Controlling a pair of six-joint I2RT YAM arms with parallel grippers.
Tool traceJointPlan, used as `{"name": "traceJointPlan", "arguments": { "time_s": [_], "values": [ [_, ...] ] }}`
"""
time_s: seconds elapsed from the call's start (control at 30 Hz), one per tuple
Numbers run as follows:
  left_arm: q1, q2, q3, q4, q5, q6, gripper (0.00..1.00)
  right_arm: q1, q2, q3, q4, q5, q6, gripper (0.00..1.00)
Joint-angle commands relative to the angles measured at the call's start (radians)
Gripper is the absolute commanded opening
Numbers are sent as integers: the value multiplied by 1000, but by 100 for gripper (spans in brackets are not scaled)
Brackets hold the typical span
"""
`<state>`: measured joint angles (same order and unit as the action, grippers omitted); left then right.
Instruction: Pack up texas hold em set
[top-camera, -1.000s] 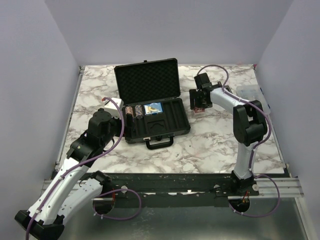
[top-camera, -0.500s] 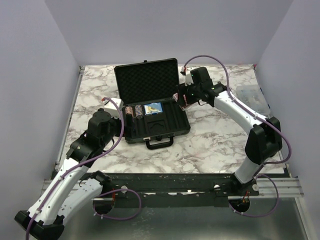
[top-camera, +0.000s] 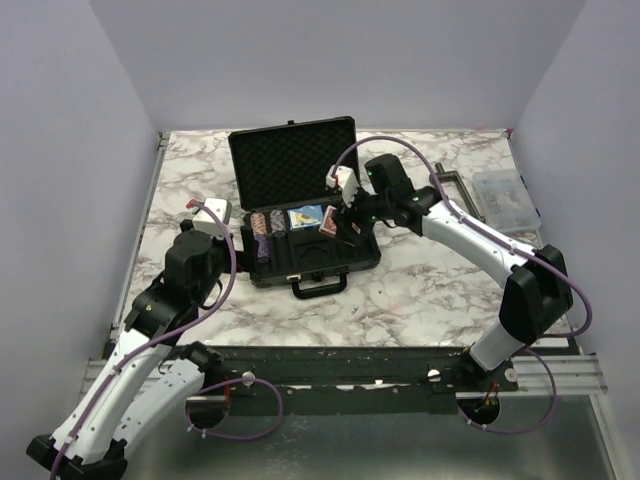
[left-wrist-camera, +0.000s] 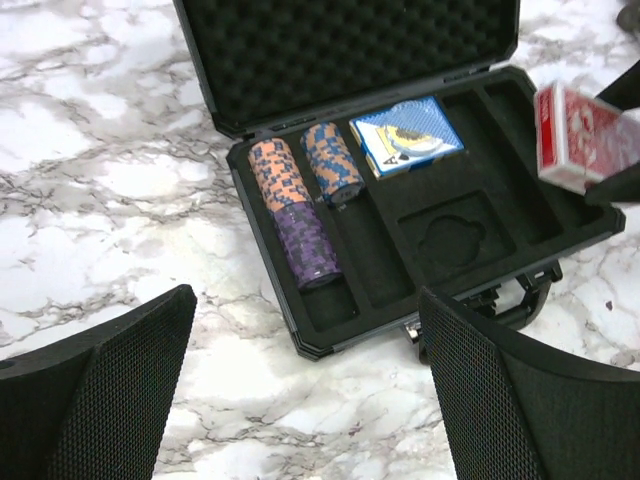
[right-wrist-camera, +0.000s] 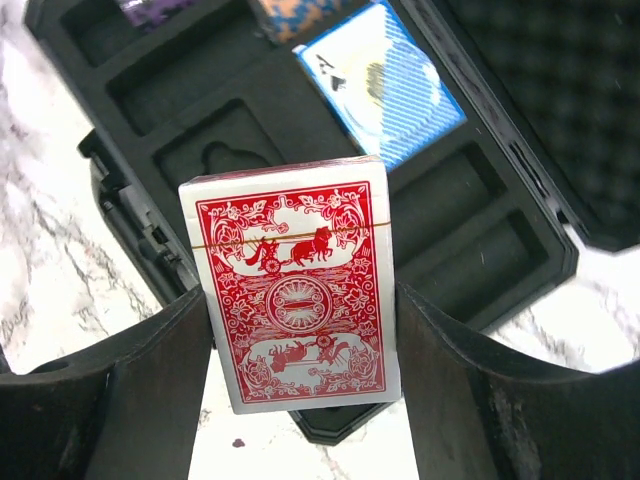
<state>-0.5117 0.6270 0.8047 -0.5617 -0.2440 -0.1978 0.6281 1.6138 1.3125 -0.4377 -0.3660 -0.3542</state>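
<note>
Marble-patterned counter (top-camera: 420, 280) between pale lilac walls, seen from above. An open black case (top-camera: 295, 165) sits near the middle of the frame, its foam lid raised toward the back wall.

A second ago the right arm was over bare counter to the right of the case. It has now swung left across the frame, and the right end effector (top-camera: 340, 218) hangs over the right half of the case. It is clamped on a red deck (right-wrist-camera: 290, 285), one finger pressed to each long side and the patterned back facing the wrist camera. The left arm has drawn back a little toward the lower left. The left end effector (left-wrist-camera: 305, 390) is spread wide, holds nothing, and looks down at the case from the near side.

This means the red deck has been brought to the case and seems ready to go in, but it has not been set down.

Inside the case, chip stacks (left-wrist-camera: 300, 200) lie in the slots on the left and a blue deck (left-wrist-camera: 405, 135) lies face up in a slot just right of them. The slots further right are bare. In the right wrist view the red deck hangs above the front rim of the case, with the bare slots at upper right of it. It hangs well above the counter.
</note>
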Motion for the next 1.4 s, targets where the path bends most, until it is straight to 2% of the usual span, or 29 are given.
{"name": "traceJointPlan", "arguments": {
  "time_s": [0.0, 0.1, 0.2, 0.7, 1.37],
  "values": [
    [2, -77, -26, 47, -26, 13, 92, 34, 44, 60, -55, -160, -257, 44],
    [2, -100, -30, 55, 53, 38, 92, 64, 95, 105, -122, -192, -358, 44],
    [2, -97, -27, 53, 48, 41, 91, 105, 153, 142, -167, -164, -416, 43],
    [2, -83, -29, 52, 57, 43, 91, 159, 344, 297, -246, -26, -524, 43],
    [2, -89, -29, 53, 48, 45, 91, 224, 385, 279, -239, 27, -476, 43]
  ]
}}
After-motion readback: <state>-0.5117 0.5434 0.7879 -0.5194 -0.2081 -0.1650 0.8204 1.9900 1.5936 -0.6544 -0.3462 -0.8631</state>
